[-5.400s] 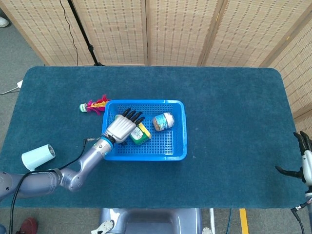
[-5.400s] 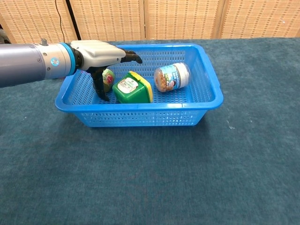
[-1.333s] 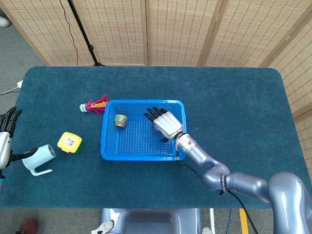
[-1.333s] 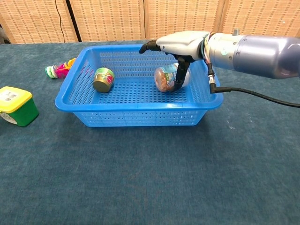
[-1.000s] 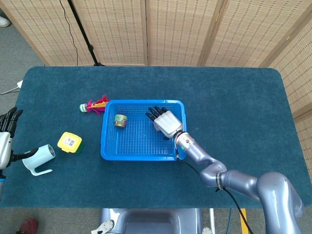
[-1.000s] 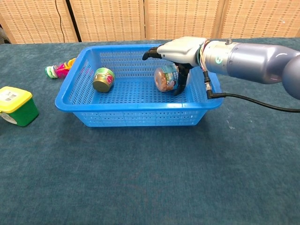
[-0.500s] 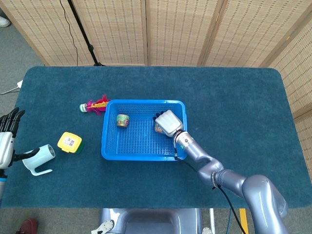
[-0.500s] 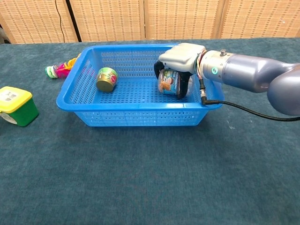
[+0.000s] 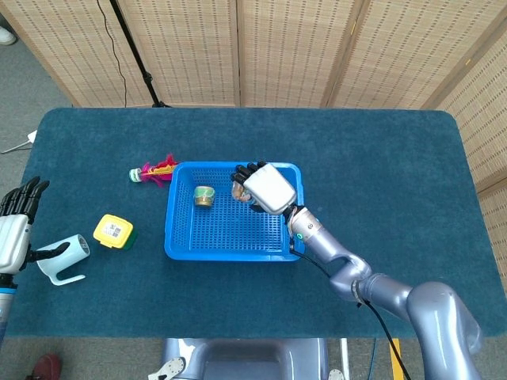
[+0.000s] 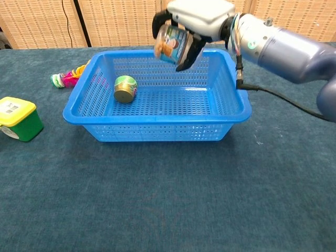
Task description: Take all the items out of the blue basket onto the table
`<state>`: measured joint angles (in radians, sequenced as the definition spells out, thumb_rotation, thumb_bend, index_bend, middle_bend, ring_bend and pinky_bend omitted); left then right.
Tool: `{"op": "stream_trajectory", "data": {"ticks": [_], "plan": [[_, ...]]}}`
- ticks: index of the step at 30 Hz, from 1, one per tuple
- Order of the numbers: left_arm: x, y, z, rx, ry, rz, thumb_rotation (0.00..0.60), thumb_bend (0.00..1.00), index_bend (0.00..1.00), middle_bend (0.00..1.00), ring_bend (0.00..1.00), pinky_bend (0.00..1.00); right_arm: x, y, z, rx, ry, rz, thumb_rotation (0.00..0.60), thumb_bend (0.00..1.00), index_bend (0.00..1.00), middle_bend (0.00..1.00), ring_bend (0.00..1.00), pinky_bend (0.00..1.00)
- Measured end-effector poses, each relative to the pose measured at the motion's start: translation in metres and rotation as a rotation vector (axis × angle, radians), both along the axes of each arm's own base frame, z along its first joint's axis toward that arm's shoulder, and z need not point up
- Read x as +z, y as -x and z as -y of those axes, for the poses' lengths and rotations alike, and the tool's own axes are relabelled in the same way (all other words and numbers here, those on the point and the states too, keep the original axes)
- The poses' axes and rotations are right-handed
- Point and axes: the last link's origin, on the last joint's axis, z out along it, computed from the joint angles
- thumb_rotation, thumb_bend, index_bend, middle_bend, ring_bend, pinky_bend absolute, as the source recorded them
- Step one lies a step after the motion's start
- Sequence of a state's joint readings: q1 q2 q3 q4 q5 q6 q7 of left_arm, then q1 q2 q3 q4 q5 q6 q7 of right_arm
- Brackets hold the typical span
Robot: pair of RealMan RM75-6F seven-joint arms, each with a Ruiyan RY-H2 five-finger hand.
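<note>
You are working over a table covered in dark teal carpet-like cloth (image 9: 380,182), with woven tan folding screens (image 9: 293,47) standing behind its far edge and grey floor showing past the left corner.

Near the middle of the table sits the blue perforated plastic basket (image 9: 230,247). Inside it, toward its left end, a small round green-and-gold tin (image 10: 125,88) lies on its side on the mesh floor; it is the only thing resting in the basket.

Your right hand (image 10: 197,21) is grasping a clear jar with a blue label and brownish contents (image 10: 170,44), fingers wrapped round it, and holds it tilted in the air over the inside of the basket, clear of the mesh.

On the cloth to the left of the basket lie a yellow-lidded green tub (image 10: 16,118), a pale blue-white cup on its side (image 9: 65,255) and, just beside the basket's far left corner, a pink-and-yellow feathered shuttlecock-like toy (image 9: 154,169).

Your left hand (image 9: 16,229) hangs at the table's left edge, near the cup, fingers spread and holding nothing.
</note>
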<state>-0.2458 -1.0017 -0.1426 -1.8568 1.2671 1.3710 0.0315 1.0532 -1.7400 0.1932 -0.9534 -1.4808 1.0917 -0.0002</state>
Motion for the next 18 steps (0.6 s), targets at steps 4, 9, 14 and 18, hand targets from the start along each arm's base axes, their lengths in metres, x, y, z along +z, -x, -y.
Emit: {"op": "stream_trajectory", "data": {"ticks": [4,9,14,18], "plan": [[-0.002,0.0,0.0,-0.003,0.01,-0.003,0.6,0.07,0.0,0.0,0.0,0.0,0.044,-0.001,0.0,0.02,0.067,0.06,0.6,0.28,0.59,0.58,0.55,0.61],[-0.006,0.0,-0.001,-0.006,0.034,-0.011,0.6,0.07,0.0,0.0,0.0,0.0,0.108,0.043,0.008,-0.074,0.186,0.06,0.6,0.32,0.59,0.58,0.55,0.61],[-0.013,-0.004,-0.005,-0.032,0.057,-0.023,0.6,0.07,0.0,0.0,0.0,0.0,0.15,0.12,0.012,-0.292,0.235,0.038,0.6,0.37,0.59,0.59,0.55,0.61],[-0.021,-0.007,-0.011,-0.055,0.084,-0.026,0.6,0.07,0.0,0.0,0.0,0.0,0.156,0.174,0.008,-0.442,0.185,-0.013,0.6,0.38,0.59,0.59,0.55,0.61]]}}
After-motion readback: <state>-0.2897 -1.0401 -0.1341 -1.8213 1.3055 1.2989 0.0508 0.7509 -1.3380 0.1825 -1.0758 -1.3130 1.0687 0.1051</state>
